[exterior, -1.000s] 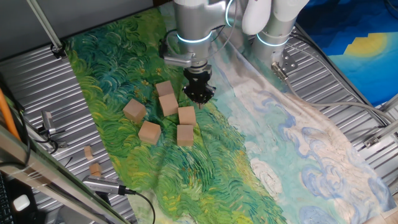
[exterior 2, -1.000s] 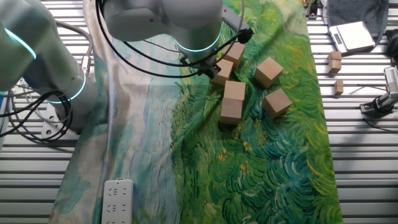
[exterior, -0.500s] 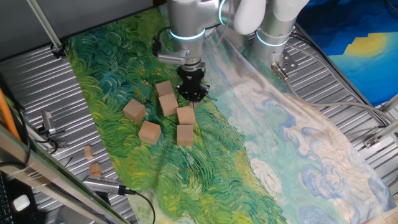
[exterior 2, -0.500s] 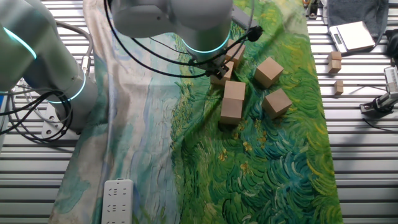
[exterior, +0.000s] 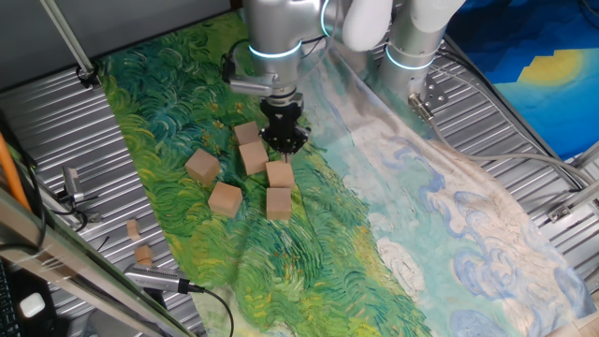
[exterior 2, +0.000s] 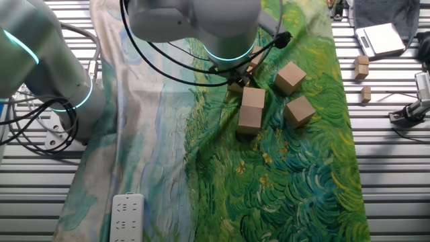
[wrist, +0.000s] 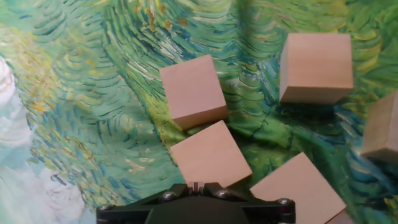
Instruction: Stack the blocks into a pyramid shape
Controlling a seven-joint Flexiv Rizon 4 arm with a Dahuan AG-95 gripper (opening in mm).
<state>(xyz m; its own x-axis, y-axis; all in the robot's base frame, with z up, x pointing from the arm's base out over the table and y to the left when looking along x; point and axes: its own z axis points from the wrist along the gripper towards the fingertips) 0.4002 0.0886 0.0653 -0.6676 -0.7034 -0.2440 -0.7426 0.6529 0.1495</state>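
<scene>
1. While no pyramid has yet begun, the ribbed grey metal table (exterior: 56, 122) is draped with a large painted cloth (exterior: 421, 234), swirling green on its left half and pale blue-white on its right. All the work lies on the green half.
2. A silver robot arm with glowing teal rings (exterior: 273, 28) reaches down from the far side over the cloth.
3. Its dark two-finger gripper (exterior: 283, 140) hangs low, just above the far end of the cluster. The hand view shows the gripper's black base, and the fingers are closed. No cube appears to be held.
4. Six plain light-brown wooden cubes (exterior: 225, 198) lie loosely grouped on the cloth.
   - Two sit close together at the far left of the group (exterior: 247, 133), just beside the gripper.
   - Two more lie in a near-far line to the right (exterior: 280, 174).
   - Two stand apart on the near left (exterior: 202, 167).
   - In the hand view, the nearest cube (wrist: 210, 154) sits straight ahead of the gripper.
   - All seem to rest singly on the cloth, so I judge the base row, middle row and cap all remain to be built.
5. Two tiny tan wooden bits (exterior: 133, 228) lie on the bare table at the near left, well apart from the cubes.
</scene>
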